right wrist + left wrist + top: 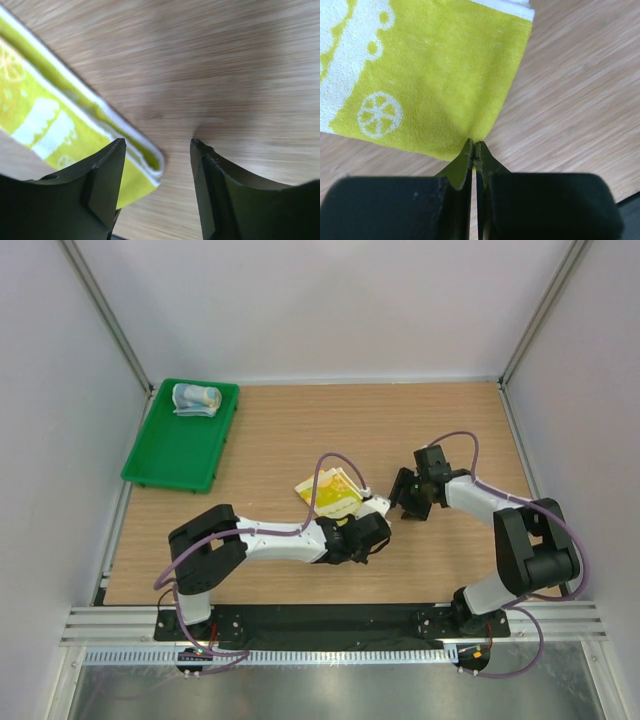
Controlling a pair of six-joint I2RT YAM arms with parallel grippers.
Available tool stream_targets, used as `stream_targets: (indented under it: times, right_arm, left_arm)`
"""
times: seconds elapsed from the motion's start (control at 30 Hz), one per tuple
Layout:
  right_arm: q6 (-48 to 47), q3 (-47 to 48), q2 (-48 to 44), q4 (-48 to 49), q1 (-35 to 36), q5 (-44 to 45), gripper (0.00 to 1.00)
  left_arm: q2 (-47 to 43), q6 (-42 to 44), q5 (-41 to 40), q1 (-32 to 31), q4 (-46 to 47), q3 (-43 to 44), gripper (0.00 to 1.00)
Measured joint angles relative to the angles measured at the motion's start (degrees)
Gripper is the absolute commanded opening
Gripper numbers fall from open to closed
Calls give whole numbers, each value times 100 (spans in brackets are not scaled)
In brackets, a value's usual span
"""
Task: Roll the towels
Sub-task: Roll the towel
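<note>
Open table [300,430] at the back and right. The tray [170,455] fills the far left; the towel [338,498] lies mid-table.

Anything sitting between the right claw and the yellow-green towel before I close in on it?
Nothing visible. The right claw is open over bare wooden table, and the yellow-green towel has its white-edged fold right beside one finger. The left claw is shut on the towel's edge.

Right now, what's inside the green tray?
One rolled-up light blue towel lies at the far end of the green tray. The tray floor under the roll is covered, so I cannot see what, if anything, is beneath it.
</note>
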Motion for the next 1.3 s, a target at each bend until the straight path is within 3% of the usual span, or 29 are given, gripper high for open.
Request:
stream_targets:
  times: [0.27, 0.5, 0.93, 1.3]
  right_arm:
    - [-138, 160, -706, -1108, -17, 1187, 66]
    - [-181, 501, -1808, -1521, -22, 1550, 66]
    - [-186, 516, -2153, -1884, -28, 1266, 63]
    - [-232, 516, -2404, -1862, -26, 656, 62]
  left_arm:
    - [-28, -481, 404, -28, -302, -11, 0]
    - [-74, -944, 807, -37, -387, 48, 0]
    - [-581, -1263, 997, 20, -544, 142, 0]
    - [-608, -1720, 1248, 573, -640, 22, 0]
